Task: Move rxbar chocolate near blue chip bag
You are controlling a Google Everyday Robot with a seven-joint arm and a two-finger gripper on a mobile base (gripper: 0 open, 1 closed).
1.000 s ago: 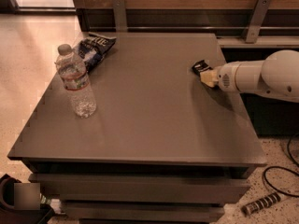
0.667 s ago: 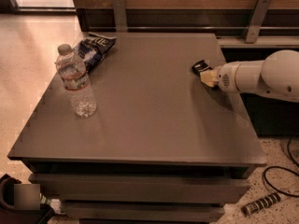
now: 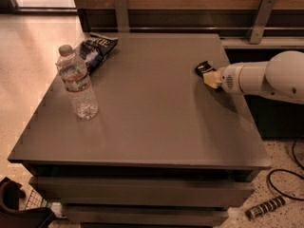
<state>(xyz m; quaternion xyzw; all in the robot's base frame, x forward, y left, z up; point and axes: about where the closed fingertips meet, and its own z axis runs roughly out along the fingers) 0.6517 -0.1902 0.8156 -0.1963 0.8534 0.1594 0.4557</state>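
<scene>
The white arm [image 3: 278,77] reaches in low and almost level across the right edge of the table [image 3: 152,122]. Its gripper [image 3: 210,78] sits toward the table's back right, touching the black snack bar [image 3: 204,69]. Whether it grips the bar cannot be told. The blue chip bag [image 3: 97,49] lies at the table's back left corner, and a water bottle [image 3: 77,82] stands by the table's left edge.

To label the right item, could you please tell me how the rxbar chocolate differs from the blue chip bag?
The rxbar chocolate is small and flat; the blue chip bag is larger and wrinkly. The bar is black, the bag blue and black. The bar lies right, at the gripper; the bag lies back left on the table. Both are dark wrappers.
</scene>
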